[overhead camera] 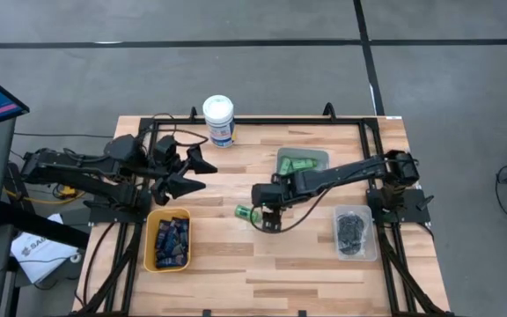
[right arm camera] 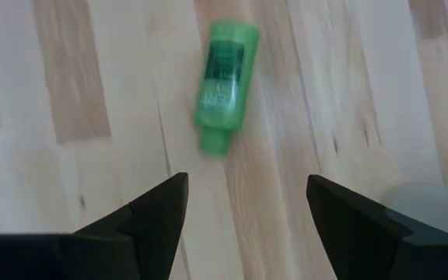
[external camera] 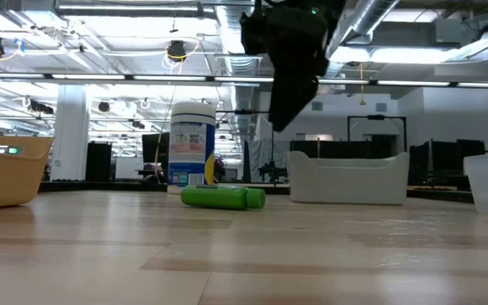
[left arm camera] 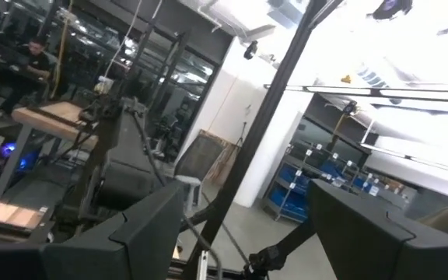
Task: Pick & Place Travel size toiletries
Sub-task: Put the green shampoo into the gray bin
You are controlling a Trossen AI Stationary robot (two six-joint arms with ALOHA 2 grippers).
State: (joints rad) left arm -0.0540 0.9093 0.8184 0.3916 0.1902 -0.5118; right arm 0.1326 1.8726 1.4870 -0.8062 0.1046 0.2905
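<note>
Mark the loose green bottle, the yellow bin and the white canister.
green bottle [right arm camera: 225, 84]: right wrist view, on its label.
yellow bin [overhead camera: 151, 238]: high view, on its left rim.
white canister [external camera: 191, 146]: low view, on its label.

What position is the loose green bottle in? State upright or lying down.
Lying down. The green bottle rests on its side on the table, outside every tray, with the open right gripper above it.

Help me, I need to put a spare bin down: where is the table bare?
Bare wood spans the front edge, below the yellow bin and clear bin. The middle is crowded: green bottle, right gripper above it, grey bin.
</note>
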